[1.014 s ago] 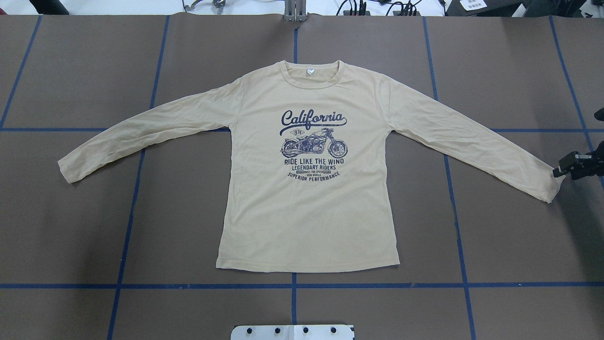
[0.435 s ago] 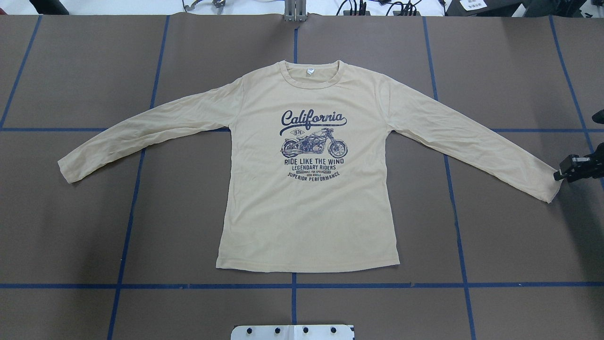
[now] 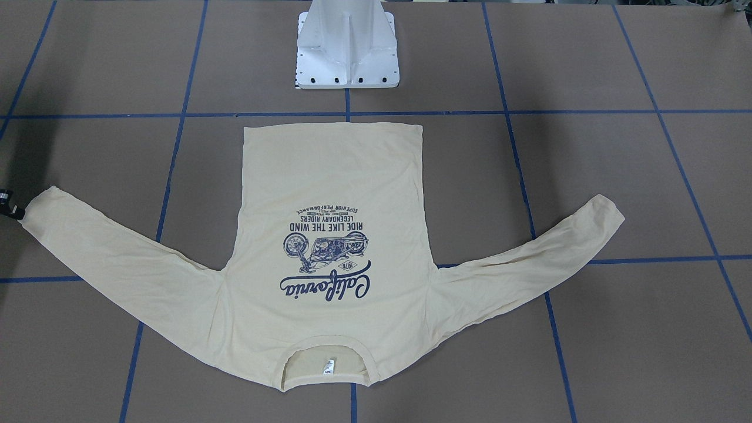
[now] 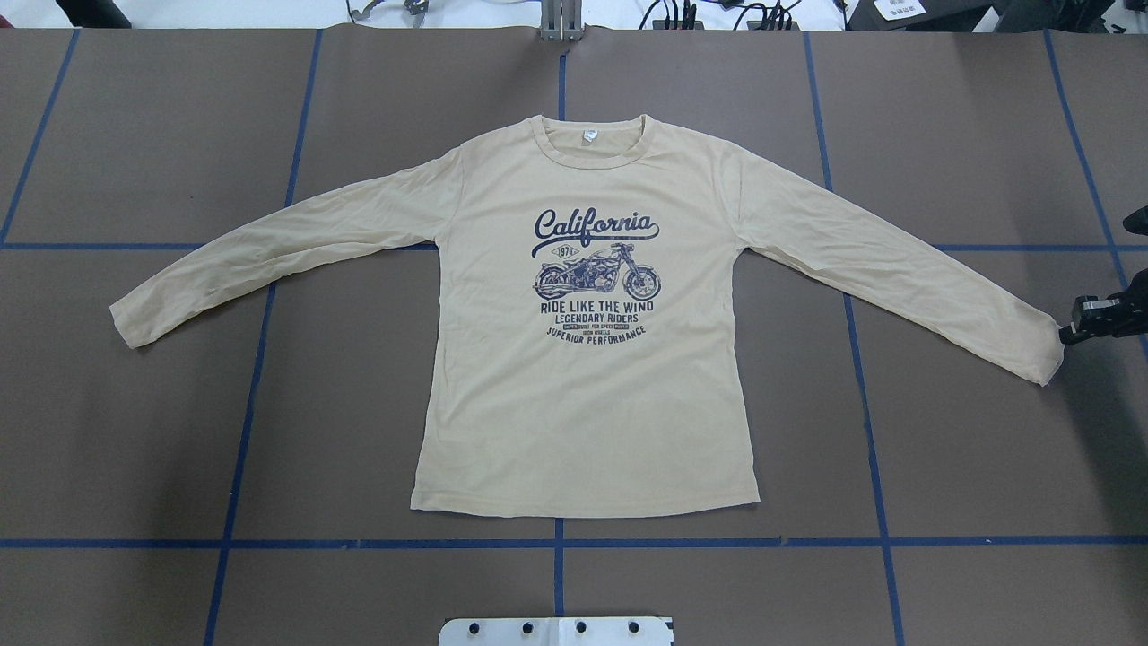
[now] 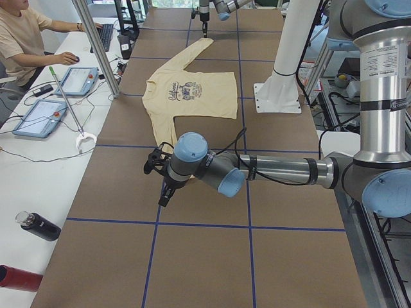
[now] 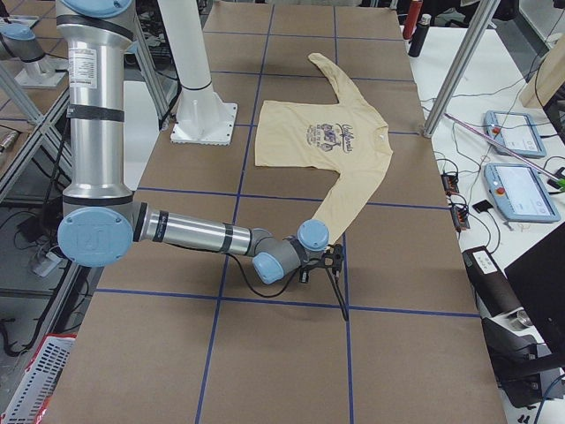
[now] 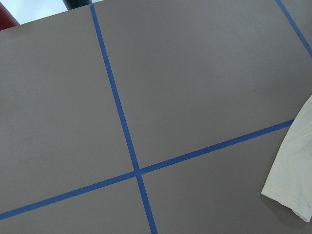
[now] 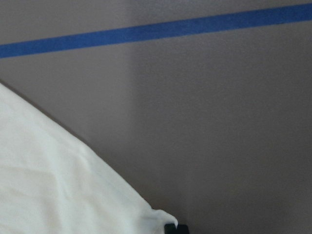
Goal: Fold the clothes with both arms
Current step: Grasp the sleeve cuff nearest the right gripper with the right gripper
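Overhead exterior: R end effector [image 4: 1066,336] by T-shirt [image 4: 583,404] cuff; shirt flat.

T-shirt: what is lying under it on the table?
Under the T-shirt, only the brown table shows, around the shirt's edges. Blue tape lines run under the cloth and come out on the opposite side. Whether anything else lies beneath is hidden.
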Controlling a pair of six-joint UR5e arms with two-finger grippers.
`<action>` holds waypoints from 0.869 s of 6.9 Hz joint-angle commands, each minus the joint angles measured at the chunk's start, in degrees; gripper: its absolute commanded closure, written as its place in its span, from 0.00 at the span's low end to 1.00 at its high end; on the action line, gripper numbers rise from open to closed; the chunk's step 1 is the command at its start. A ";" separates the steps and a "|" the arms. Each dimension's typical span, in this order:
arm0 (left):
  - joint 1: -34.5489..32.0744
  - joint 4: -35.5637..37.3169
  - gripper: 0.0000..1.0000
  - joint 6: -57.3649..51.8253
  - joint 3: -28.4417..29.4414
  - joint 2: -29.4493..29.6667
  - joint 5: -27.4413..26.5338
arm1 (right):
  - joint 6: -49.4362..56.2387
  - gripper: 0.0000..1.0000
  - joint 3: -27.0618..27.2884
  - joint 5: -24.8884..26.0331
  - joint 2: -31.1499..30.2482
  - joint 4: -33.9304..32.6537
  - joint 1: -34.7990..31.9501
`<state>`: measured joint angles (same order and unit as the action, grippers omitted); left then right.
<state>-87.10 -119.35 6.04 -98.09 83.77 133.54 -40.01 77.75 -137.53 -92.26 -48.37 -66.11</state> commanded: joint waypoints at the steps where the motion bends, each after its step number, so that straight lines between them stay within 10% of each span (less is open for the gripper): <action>1: 0.00 -0.17 0.00 -0.06 -0.17 0.16 0.14 | -3.90 1.00 4.65 -2.37 1.37 -0.84 0.02; 6: 0.00 -2.10 0.00 -0.06 -0.09 0.16 0.31 | -30.37 1.00 6.36 -0.91 25.40 -10.36 7.91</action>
<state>-87.10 -121.03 6.05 -98.20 83.93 133.85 -67.05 84.23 -139.42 -73.45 -53.17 -59.81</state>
